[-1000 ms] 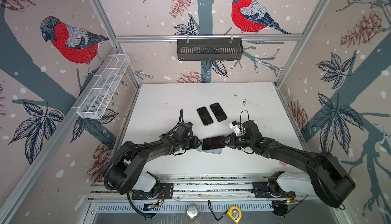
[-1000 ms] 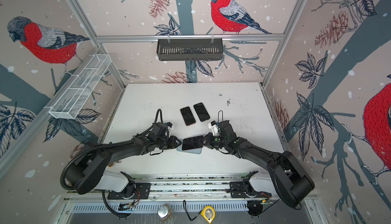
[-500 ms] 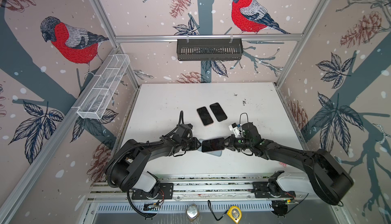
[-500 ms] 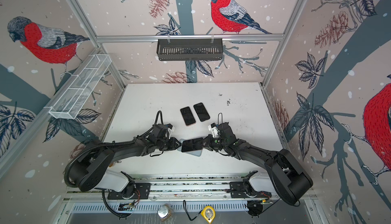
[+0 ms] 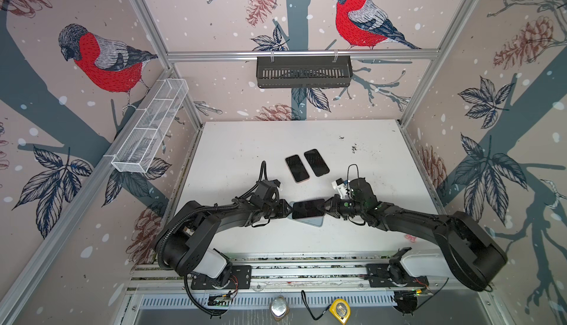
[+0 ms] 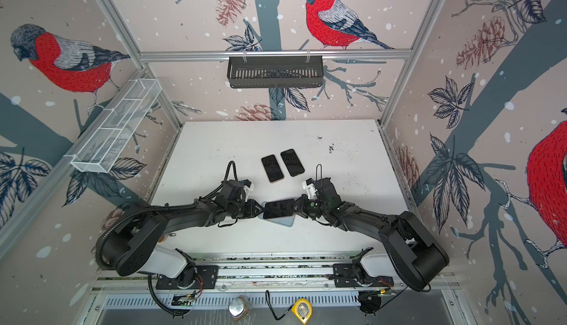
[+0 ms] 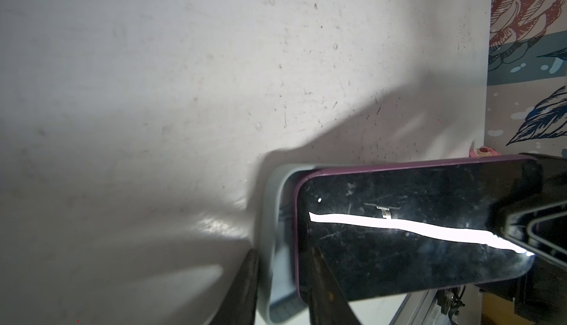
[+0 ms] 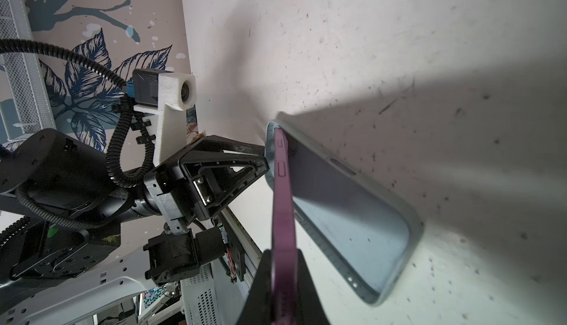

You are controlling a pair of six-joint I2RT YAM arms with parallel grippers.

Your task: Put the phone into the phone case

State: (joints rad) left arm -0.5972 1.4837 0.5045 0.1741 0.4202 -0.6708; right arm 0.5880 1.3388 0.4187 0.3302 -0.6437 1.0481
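Now left end effector (image 5: 289, 211) tighter around case (image 5: 314, 222).

No text, brand, number or sign is legible to you in any view. The yellow tape measure (image 5: 340, 310), at 6 o'clock in both top views, bears a face label too small to read. The phone (image 7: 408, 246) has a dark screen showing only glare.

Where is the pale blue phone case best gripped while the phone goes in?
Probably pinch the pale blue phone case by its short end wall, coming in low from the robot's left: it lies flat, open face up, and the purple phone tilts up toward the right.
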